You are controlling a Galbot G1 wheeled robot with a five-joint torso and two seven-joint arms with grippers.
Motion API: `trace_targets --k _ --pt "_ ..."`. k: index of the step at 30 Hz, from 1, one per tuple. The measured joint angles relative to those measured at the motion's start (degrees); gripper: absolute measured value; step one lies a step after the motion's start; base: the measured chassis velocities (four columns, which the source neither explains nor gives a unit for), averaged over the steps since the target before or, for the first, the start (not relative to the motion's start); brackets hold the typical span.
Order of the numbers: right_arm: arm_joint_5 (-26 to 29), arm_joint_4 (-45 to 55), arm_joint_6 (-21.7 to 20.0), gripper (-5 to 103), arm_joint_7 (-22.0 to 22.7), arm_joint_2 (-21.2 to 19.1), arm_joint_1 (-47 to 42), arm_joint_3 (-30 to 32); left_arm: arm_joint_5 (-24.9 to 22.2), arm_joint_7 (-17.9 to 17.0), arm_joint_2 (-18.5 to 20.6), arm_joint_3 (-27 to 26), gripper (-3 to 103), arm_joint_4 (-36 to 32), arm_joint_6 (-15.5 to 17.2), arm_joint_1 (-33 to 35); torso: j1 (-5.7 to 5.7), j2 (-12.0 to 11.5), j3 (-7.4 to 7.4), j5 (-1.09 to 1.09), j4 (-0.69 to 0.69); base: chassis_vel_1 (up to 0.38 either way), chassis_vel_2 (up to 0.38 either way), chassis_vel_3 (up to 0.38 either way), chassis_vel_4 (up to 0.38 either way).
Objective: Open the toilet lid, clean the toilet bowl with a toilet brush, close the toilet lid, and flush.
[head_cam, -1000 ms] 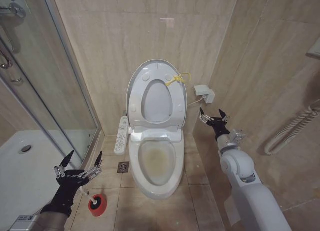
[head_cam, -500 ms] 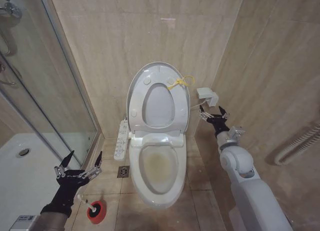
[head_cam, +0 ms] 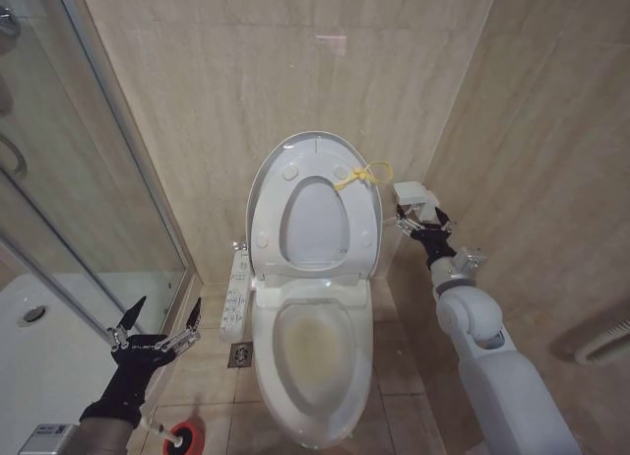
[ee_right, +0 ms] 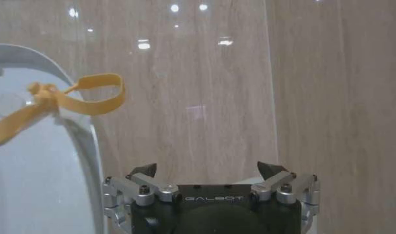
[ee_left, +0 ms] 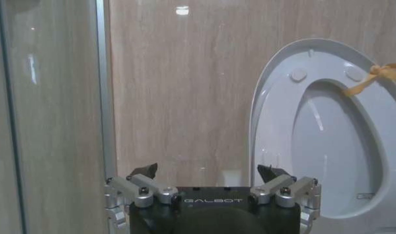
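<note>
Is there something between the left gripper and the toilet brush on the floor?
Nothing visible blocks it. The left gripper hangs open above the toilet brush, which stands in its red holder on the floor left of the toilet bowl; there is only open space between them. The right gripper is open beside the raised toilet lid.

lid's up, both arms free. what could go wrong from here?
Right end effector, open, sits close to the raised toilet lid and its yellow cord loop; it may snag the loop or knock the lid down.

Toilet brush lies at the head view's bottom edge, largely behind the open left end effector; the grasp may miss.
</note>
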Motion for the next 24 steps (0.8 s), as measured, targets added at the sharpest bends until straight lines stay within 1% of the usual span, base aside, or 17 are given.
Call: trace_targets --k 2,4,5,6,7,8,10,11,14,16,19,24 --pt "0.0 -2.4 0.0 100 0.3 0.0 3.2 -0.6 0.0 0.0 0.0 0.0 100 0.0 0.0 0.0 0.00 0.0 0.00 0.00 0.01 -0.027 0.018 0.031 -0.037" --pt "-0.1 -3.6 -0.1 100 0.1 0.2 4.4 -0.8 0.0 0.0 0.0 0.0 100 0.0 0.0 0.0 0.00 0.0 0.00 -0.01 -0.01 0.000 0.000 0.000 0.000" --pt "-0.5 -5.8 0.0 100 0.0 0.5 6.9 -0.9 0.0 0.0 0.0 0.0 100 0.0 0.0 0.0 -0.01 0.0 -0.01 0.00 0.02 0.000 0.000 0.000 0.000" --pt "-1.4 -8.6 0.3 100 -0.2 0.9 10.1 -1.3 0.0 0.0 0.0 0.0 100 0.0 0.0 0.0 -0.03 0.0 -0.01 0.01 0.01 0.000 0.000 0.000 0.000" --pt "-1.4 -8.6 0.3 100 -0.2 0.9 10.1 -1.3 0.0 0.0 0.0 0.0 100 0.0 0.0 0.0 -0.03 0.0 -0.01 0.01 0.01 0.000 0.000 0.000 0.000" --pt "-1.9 -10.9 0.9 100 -0.4 1.1 12.4 -1.5 0.0 0.0 0.0 0.0 100 0.0 0.0 0.0 -0.04 0.0 -0.02 -0.01 0.02 0.000 0.000 0.000 0.000" --pt "-2.5 -15.3 1.8 100 -0.8 1.4 16.5 -2.3 0.0 0.0 0.0 0.0 100 0.0 0.0 0.0 -0.04 0.0 -0.02 0.00 0.00 0.000 0.000 0.000 0.000" --pt "-2.5 -15.3 1.8 100 -0.8 1.4 16.5 -2.3 0.0 0.0 0.0 0.0 100 0.0 0.0 0.0 -0.04 0.0 -0.02 0.00 0.00 0.000 0.000 0.000 0.000" --pt "-3.2 -21.7 3.2 100 -1.3 1.7 21.3 -3.8 0.0 0.0 0.0 0.0 100 0.0 0.0 0.0 -0.03 0.0 -0.01 -0.01 0.00 0.000 0.000 0.000 0.000" --pt "-3.2 -22.2 3.3 100 -1.3 1.8 21.7 -4.0 0.0 0.0 0.0 0.0 100 0.0 0.0 0.0 -0.03 0.0 -0.01 0.00 0.00 0.000 0.000 0.000 0.000" --pt "-3.9 -26.5 4.3 100 -1.3 2.9 24.9 -6.1 0.0 0.0 0.0 0.0 100 0.0 0.0 0.0 -0.02 0.0 -0.01 -0.01 0.00 0.000 0.000 0.000 0.000" --pt "-5.1 -29.8 5.6 100 -1.2 3.9 27.8 -7.6 0.0 0.0 0.0 0.0 100 0.0 0.0 0.0 -0.02 0.0 0.00 0.00 0.00 0.000 0.000 0.000 0.000"
